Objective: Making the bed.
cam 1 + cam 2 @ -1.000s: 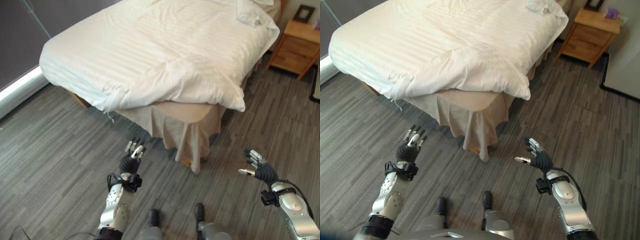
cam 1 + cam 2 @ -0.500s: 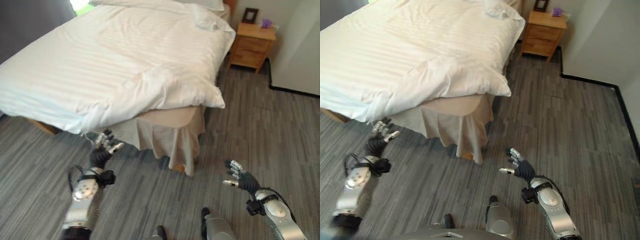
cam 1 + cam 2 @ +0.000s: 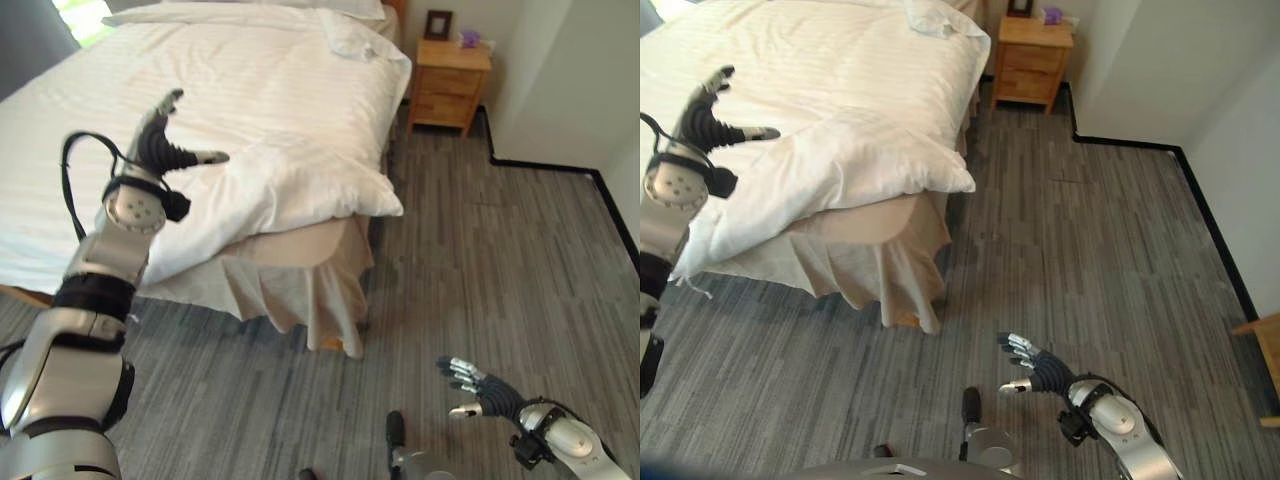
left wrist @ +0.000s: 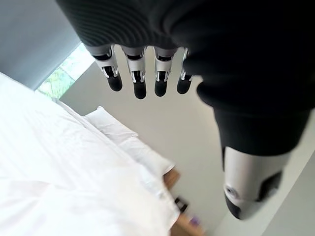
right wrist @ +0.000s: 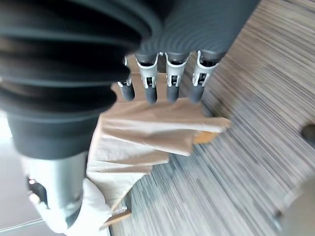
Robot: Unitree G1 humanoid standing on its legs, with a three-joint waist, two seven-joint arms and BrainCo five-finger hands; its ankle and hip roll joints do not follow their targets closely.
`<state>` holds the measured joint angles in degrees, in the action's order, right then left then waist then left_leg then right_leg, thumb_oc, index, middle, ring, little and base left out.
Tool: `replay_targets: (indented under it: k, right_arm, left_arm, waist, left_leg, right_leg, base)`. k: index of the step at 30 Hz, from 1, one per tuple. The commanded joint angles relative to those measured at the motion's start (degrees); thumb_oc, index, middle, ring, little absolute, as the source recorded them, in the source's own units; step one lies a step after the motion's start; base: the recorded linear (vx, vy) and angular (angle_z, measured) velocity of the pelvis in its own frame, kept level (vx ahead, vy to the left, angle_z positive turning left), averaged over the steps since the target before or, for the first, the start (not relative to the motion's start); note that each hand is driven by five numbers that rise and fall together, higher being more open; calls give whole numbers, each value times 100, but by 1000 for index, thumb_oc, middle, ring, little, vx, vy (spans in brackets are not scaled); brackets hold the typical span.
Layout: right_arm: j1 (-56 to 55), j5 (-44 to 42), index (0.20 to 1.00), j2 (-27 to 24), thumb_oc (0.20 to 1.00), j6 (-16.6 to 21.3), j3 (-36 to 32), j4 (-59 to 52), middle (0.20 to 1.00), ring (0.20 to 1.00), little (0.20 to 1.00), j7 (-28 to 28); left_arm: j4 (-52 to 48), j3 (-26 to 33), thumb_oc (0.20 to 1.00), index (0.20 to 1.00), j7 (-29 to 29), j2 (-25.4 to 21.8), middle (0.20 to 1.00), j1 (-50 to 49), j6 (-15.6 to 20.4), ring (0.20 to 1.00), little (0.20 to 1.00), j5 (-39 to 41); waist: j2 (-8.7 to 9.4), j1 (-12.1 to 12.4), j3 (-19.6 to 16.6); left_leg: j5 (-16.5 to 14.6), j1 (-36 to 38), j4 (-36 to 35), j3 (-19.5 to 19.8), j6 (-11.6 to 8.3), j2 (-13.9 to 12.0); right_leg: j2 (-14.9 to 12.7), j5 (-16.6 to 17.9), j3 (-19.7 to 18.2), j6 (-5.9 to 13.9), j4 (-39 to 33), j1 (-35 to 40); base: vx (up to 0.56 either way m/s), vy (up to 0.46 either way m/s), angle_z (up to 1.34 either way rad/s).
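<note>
**Left hand raised over duvet corner, nothing gripped yet**

Left hand [image 3: 158, 148]: fingers [image 4: 135, 78] straight and spread, thumb apart, holding nothing. Hovers above the duvet [image 3: 270, 110], near its rumpled foot corner [image 3: 345, 185], not touching. Right hand [image 3: 480, 392]: fingers loosely extended, empty, low over the floor [image 3: 500, 260], well apart from the bed.

Doing the step well, as a judgement: bring left hand down onto the bunched fold beside it, pinch cloth between thumb and fingers, not just press flat. Bring right hand up to the hanging corner beyond the left fingertips. Pull toward the foot and outward, evenly on both hands, to cover the exposed mattress corner [image 3: 310, 240] and bed skirt [image 3: 300, 295]. Risk: one-handed pull skews the duvet.

Counts:
- beds: one
- duvets: one
- pillows at the head [image 3: 350, 35]: cannot tell, probably two
- nightstands [image 3: 447, 85]: one, far past the fingertips
- picture frames [image 3: 437, 24] on it: one
</note>
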<state>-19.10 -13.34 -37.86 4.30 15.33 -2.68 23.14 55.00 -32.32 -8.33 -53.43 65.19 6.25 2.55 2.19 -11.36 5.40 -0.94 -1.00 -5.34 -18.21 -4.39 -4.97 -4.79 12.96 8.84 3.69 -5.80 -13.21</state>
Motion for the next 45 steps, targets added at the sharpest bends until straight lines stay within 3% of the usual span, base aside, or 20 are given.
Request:
replay_targets:
  k: [1, 4, 12, 14, 16, 21, 22, 26, 27, 33, 36, 37, 38, 41, 43, 44, 45]
  right_arm:
    - [274, -575, 1000, -110, 1000, 264, -136, -358, 1000, 1000, 1000, 86]
    - [323, -807, 1000, -160, 1000, 316, -54, -569, 1000, 1000, 1000, 82]
    - [394, -1232, 1000, -287, 1000, 355, -148, -971, 1000, 1000, 1000, -6]
    - [339, -1673, 1000, -211, 1000, 399, -326, -1083, 1000, 1000, 1000, -134]
    - [266, -1758, 1000, -126, 1000, 419, -313, -1120, 1000, 1000, 1000, -165]
    - [334, -1656, 1000, -21, 1000, 426, -105, -1107, 1000, 1000, 1000, -231]
    - [438, -1573, 1000, 54, 1000, 387, 53, -1100, 1000, 1000, 1000, -235]
    - [386, -1634, 1000, 75, 1000, 322, 111, -1039, 1000, 1000, 1000, -154]
    - [368, -1694, 1000, 119, 1000, 283, 140, -1025, 1000, 1000, 1000, -97]
    - [383, -1836, 1000, 57, 1000, 227, 359, -956, 1000, 1000, 1000, 148]
    - [477, -1753, 1000, -113, 1000, 325, 415, -976, 1000, 1000, 1000, 145]
    - [502, -1697, 1000, -156, 1000, 364, 422, -970, 1000, 1000, 1000, 142]
    - [517, -1537, 1000, -152, 1000, 429, 397, -921, 1000, 1000, 1000, 95]
    - [583, -1402, 1000, -153, 1000, 458, 362, -715, 1000, 1000, 1000, 0]
    - [534, -1306, 1000, -178, 1000, 484, 245, -600, 1000, 1000, 1000, -73]
    - [500, -1109, 1000, -113, 1000, 493, 113, -475, 1000, 1000, 1000, -97]
    - [509, -1109, 1000, -159, 1000, 494, 137, -476, 1000, 1000, 1000, -98]
  left_arm:
    - [926, -317, 1000, 1000, 26, -364, 1000, 1695, -3, 1000, 1000, -487]
    - [1336, -1128, 1000, 1000, -110, -555, 1000, 2527, -113, 1000, 1000, -1225]
    - [1965, -1763, 1000, 1000, -301, -940, 1000, 3559, -321, 1000, 1000, -1423]
    - [2226, -2286, 1000, 1000, -496, -1253, 1000, 4155, -469, 1000, 1000, -1511]
    - [2343, -2236, 1000, 1000, -544, -1390, 1000, 4186, -505, 1000, 1000, -1312]
    - [2487, -1962, 1000, 1000, -548, -1513, 1000, 3807, -577, 1000, 1000, -1109]
    - [2531, -1670, 1000, 1000, -245, -1392, 1000, 3303, -521, 1000, 1000, -1010]
    - [2432, -1571, 1000, 1000, 184, -1234, 1000, 2898, -417, 1000, 1000, -971]
    - [2364, -1633, 200, 200, 316, -1140, 200, 2765, -385, 200, 200, -1093]
    - [1800, -2001, 200, 200, 400, -918, 200, 2836, -67, 200, 200, -1111]
    - [712, -2217, 200, 200, 246, -931, 200, 2690, 237, 200, 200, -1272]
    - [255, -2119, 200, 200, 254, -1014, 200, 2465, 275, 200, 200, -1251]
    - [-931, -1948, 200, 200, 363, -1265, 200, 1867, 397, 200, 200, -1208]
    - [-1830, -1525, 200, 200, 575, -1401, 200, 907, 465, 200, 200, -1227]
    - [-2839, -877, 200, 200, 902, -1506, 200, -284, 468, 200, 200, -1124]
    - [-3647, -254, 200, 200, 1297, -1467, 200, -1499, 448, 200, 200, -920]
    - [-3702, -112, 200, 200, 1307, -1478, 200, -1646, 434, 200, 200, -934]
  waist:
    - [28, -139, 500]
    - [57, -235, 608]
    - [139, -371, 808]
    - [166, -424, 955]
    - [146, -396, 1039]
    - [138, -374, 1124]
    - [178, -346, 1225]
    - [147, -334, 1239]
    - [155, -347, 1230]
    - [152, -378, 1180]
    - [57, -285, 1188]
    - [74, -281, 1247]
    - [36, -162, 1246]
    - [10, -73, 1275]
    - [-26, 5, 1313]
    - [-17, 136, 1305]
    - [-38, 96, 1321]
  left_leg:
    - [448, -263, 34, 124, -204, -247]
    - [522, -640, 34, 45, -245, -279]
    - [653, -1581, 34, -14, -298, -304]
    - [771, -2349, 34, 54, -288, -260]
    - [633, -2650, 34, 137, -342, -273]
    - [697, -3276, 34, 257, -375, -329]
    - [718, -3483, 34, 322, -369, -321]
    - [718, -3560, 34, 378, -361, -318]
    - [720, -3549, 34, 382, -361, -319]
    - [698, -3412, 34, 408, -369, -302]
    - [654, -3190, 34, 415, -361, -238]
    - [811, -3139, 34, 351, -312, -189]
    - [781, -2912, 34, 376, -300, -143]
    - [725, -2577, 34, 376, -299, -111]
    - [661, -2219, 34, 378, -281, -81]
    - [584, -1846, 34, 388, -261, -67]
    - [579, -1816, 34, 386, -261, -68]
  right_leg:
    - [-312, -400, -204, 817, 80, 362]
    - [-286, -291, -298, 866, 80, -66]
    - [-284, -62, -419, 930, 80, -1050]
    - [-243, 116, -361, 944, 80, -1723]
    - [-222, 36, -364, 1028, 80, -1994]
    - [-216, 72, -304, 1003, 80, -2587]
    - [-218, 93, -271, 998, 80, -2774]
    - [-220, 88, -258, 989, 80, -2846]
    - [-218, 85, -252, 983, 80, -2839]
    - [-218, 90, -258, 978, 80, -2737]
    - [-261, 73, -224, 986, 80, -2532]
    - [-312, 198, -179, 927, 80, -2488]
    - [-357, 154, -136, 919, 80, -2215]
    - [-391, 95, -102, 903, 80, -1860]
    - [-406, 9, -95, 870, 80, -1480]
    - [-455, -63, -77, 843, 80, -1104]
    - [-454, -66, -79, 844, 80, -1075]
  base:
    - [-63, -12, -20]
    - [-50, -7, -21]
    - [-65, 2, -16]
    - [-137, -25, -1]
    - [27, 6, 11]
    - [28, -18, 3]
    - [-3, -12, 6]
    - [2, 11, 7]
    - [-1, 24, 8]
    - [-10, 27, 7]
    - [-39, 53, 3]
    - [-92, 38, -5]
    - [-92, 12, -7]
    - [8, 24, -8]
    - [48, 43, -3]
    - [59, 40, 2]
    - [101, 53, 4]
